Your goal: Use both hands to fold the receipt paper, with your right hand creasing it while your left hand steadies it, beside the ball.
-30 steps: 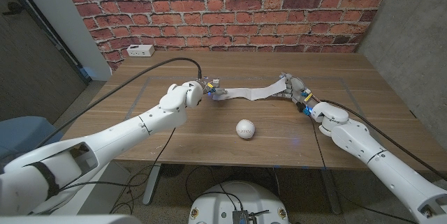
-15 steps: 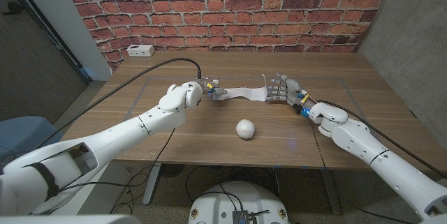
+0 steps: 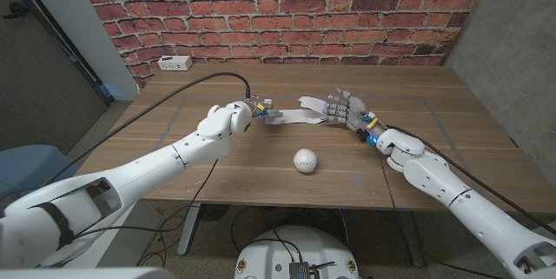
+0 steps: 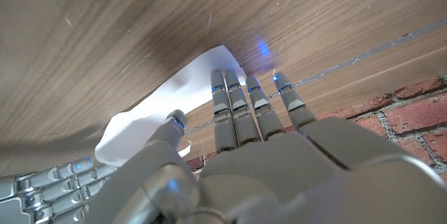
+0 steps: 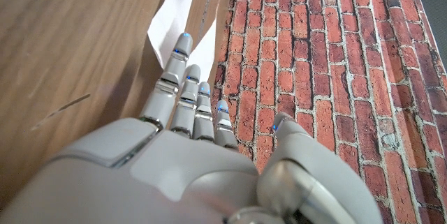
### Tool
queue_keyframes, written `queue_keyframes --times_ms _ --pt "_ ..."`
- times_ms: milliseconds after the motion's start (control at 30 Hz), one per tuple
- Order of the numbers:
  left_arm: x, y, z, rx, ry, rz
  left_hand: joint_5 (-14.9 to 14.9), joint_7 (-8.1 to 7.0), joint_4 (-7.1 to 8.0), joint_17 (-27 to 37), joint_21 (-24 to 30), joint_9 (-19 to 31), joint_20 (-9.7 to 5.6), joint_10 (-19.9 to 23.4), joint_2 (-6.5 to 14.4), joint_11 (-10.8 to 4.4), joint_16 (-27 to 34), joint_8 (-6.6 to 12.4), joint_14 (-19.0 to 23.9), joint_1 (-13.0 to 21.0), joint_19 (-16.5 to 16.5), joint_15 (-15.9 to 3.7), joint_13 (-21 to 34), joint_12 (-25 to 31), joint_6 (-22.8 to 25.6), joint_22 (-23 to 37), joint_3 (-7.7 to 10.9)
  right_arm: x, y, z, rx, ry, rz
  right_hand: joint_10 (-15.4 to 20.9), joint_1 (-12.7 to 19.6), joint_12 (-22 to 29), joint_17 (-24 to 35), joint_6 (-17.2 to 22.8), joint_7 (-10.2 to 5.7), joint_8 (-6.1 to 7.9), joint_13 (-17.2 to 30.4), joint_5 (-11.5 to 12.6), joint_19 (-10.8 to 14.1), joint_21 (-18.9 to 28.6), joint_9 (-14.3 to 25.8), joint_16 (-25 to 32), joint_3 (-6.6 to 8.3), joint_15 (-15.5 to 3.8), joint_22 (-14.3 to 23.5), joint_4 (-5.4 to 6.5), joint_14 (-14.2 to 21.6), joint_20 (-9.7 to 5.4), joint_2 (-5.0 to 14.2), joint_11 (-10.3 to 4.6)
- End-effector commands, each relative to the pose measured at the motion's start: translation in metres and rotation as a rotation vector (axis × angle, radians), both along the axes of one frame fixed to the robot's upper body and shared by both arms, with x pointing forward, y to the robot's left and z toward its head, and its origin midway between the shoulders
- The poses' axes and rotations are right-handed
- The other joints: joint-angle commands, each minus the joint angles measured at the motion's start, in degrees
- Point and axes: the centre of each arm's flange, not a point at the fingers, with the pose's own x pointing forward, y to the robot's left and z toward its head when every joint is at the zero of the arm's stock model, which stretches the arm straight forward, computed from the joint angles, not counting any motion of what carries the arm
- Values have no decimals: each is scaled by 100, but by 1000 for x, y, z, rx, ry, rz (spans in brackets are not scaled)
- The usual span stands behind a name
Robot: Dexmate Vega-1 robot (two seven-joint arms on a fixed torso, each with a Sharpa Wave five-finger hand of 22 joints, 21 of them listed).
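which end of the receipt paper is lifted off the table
The end at the right hand: the receipt paper curls up there, while its other end lies low under the left hand.

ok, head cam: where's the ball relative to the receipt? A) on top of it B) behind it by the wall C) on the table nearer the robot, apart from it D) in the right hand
C: the ball sits on bare wood, nearer the robot than the receipt, not touching it.
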Motion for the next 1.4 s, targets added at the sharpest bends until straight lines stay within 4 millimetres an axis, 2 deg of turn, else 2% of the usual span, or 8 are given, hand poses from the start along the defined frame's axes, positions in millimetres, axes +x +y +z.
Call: queue_keyframes --times_ms 33,333,600,700,767,833,1067,1400 --pt "2 1 0 -6 3 -1 34 -19 25 14 -17 29 10 52 15 -5 -12 26 40 -15 40 -1 14 0 48 15 46 -6 -2 7 -9 -147 -175 137 205 72 18 277 26 85 7 32 -147 -100 14 37 171 -73 12 -111 61 1 181 -42" --pt "4 0 2 -4 5 -2 34 -2 29 12 -28 29 17 54 11 -3 -13 27 52 -20 47 2 14 -12 56 15 63 -10 0 11 -198 -217 -322 411 324 152 37 605 12 142 3 3 -198 -174 9 116 298 -38 20 -202 255 256 244 -85" --pt "6 0 2 -4 10 -3 33 -9 33 11 -36 29 17 49 6 2 -13 23 64 -27 56 1 15 -24 50 15 75 -1 10 14 -313 -181 -175 935 343 243 43 1259 311 234 -12 -9 246 -105 13 204 456 31 15 -193 636 91 313 31" --pt "7 -1 3 -4 11 -5 33 -2 35 11 -40 29 22 50 5 6 -14 20 64 -30 56 5 15 -26 45 15 79 -2 17 18 -415 -244 -151 924 712 166 97 1621 237 251 -14 114 -77 -292 23 156 857 -87 23 -385 462 -5 456 -120" --pt "8 -1 3 -6 12 -6 33 -1 37 11 -43 29 17 57 4 0 -15 23 65 -32 56 0 16 -26 54 16 82 -6 23 22 -478 -297 -164 981 889 150 178 1915 56 261 -9 148 -539 -505 27 108 1028 -117 32 -477 188 -63 442 -302" --pt "8 -1 3 -6 10 -8 33 0 39 11 -46 29 19 60 3 12 -16 22 66 -35 57 0 16 -28 51 16 85 -8 27 24 -509 -341 -176 1014 962 147 211 2016 -14 246 -6 154 -685 -570 27 66 1093 -174 37 -515 0 -94 438 -356" --pt "9 -2 3 -7 11 -11 32 2 41 10 -51 29 25 77 -6 3 -5 27 104 -41 68 -13 16 -28 69 16 93 -11 40 30 -630 -450 -203 1136 946 176 255 2146 -58 232 -2 121 -867 -643 25 70 1067 -292 40 -503 -100 -170 377 -381" --pt "9 -3 4 -8 9 -16 32 -5 39 6 -54 29 27 138 -18 5 -5 40 132 -46 100 -50 17 -15 110 16 108 -2 55 30 -757 -510 -230 782 474 16 335 1779 -122 -10 10 -47 -1479 -797 37 -62 740 -348 34 -141 -746 -280 262 -457"
